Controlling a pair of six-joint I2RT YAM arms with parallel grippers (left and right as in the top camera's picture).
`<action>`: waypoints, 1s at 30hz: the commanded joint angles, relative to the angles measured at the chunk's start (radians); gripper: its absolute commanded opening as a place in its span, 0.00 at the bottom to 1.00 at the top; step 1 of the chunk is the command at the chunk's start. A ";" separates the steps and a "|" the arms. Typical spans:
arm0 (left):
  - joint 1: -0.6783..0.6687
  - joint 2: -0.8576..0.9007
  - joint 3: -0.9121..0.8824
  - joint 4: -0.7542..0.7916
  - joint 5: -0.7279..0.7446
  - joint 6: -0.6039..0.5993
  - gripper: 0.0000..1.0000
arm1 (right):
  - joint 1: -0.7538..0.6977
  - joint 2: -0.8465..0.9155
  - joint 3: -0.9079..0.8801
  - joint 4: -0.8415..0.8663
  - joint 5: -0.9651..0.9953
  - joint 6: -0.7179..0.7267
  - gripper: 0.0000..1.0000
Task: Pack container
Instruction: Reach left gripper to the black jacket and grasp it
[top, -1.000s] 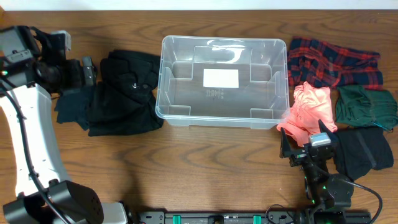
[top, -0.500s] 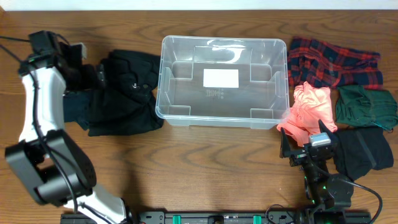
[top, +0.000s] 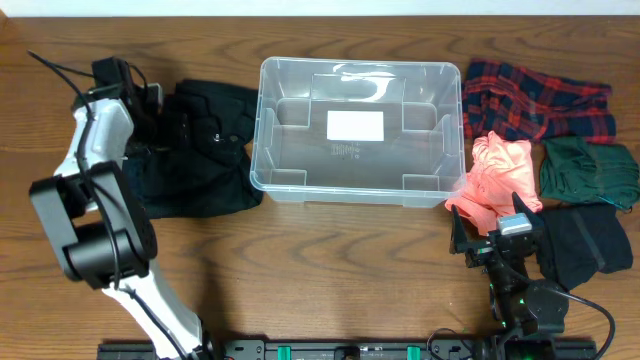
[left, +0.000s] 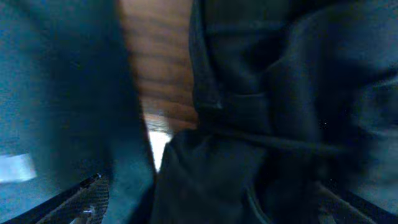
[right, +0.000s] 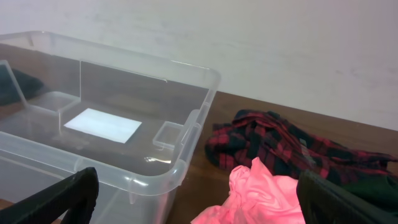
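A: Where do we find the container?

B: We see the container, a clear plastic bin, standing upright in the middle of the tabletop, nearer the far edge. A white label shows on its bare bottom.

A: And the left gripper?

B: We find the left gripper toward the far left corner, low over a heap of black clothing. That heap lies just beside the container's left wall. In the wrist view its fingers sit far apart at the lower corners, and dark folds of cloth fill the gap. We see the jaws spread wide, not closed on the cloth.

A: What about the right one?

B: The right gripper sits toward the near right corner, jaws wide and holding nothing. Beyond it we see a pink garment just beside the container's near right corner. A red plaid cloth lies by the far right corner and a green garment at the right edge. A black garment lies just beside the gripper.
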 joint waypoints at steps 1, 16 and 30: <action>0.004 0.043 -0.006 -0.015 -0.014 -0.008 0.98 | -0.008 -0.005 -0.002 -0.003 0.002 -0.004 0.99; 0.004 0.060 -0.006 -0.049 -0.007 -0.008 0.06 | -0.008 -0.005 -0.002 -0.003 0.002 -0.004 0.99; 0.003 -0.264 0.097 -0.115 0.008 -0.068 0.06 | -0.008 -0.005 -0.002 -0.003 0.002 -0.004 0.99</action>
